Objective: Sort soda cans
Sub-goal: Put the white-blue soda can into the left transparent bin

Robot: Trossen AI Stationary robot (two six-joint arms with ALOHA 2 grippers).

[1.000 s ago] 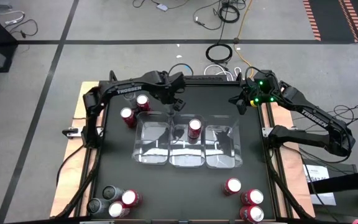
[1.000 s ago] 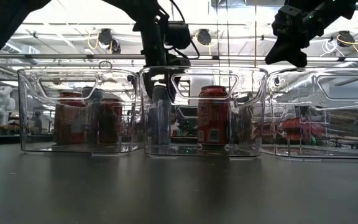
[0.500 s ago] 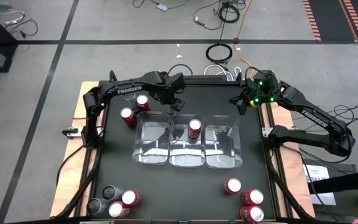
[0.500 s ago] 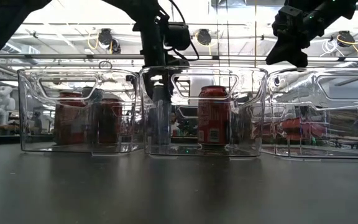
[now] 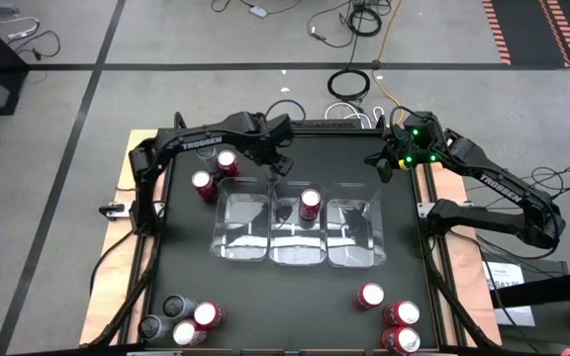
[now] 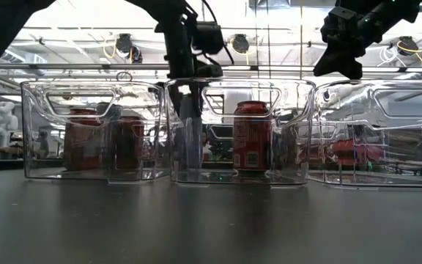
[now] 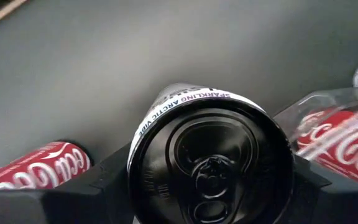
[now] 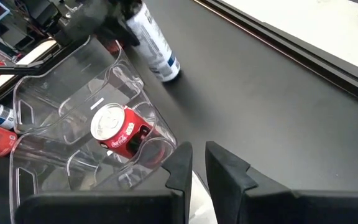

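Holding a white-and-dark can [image 8: 155, 43] by its top, the left gripper [image 5: 283, 166] hangs just behind the back rim of the middle tray [image 5: 295, 259], its fingers clamped on either side of the lid. So far only one red can [image 5: 310, 204] stands inside that middle tray; the left tray [image 5: 228, 247] and right tray [image 5: 364, 252] look empty. Much remains, by my reckoning: two red cans [image 5: 216, 174] near the table's back left, a mixed cluster [image 5: 181, 321] at the front left corner, and three red ones [image 5: 389, 314] at the front right. The right gripper [image 5: 384, 164] waits above the back right edge, its fingers nearly together and empty.
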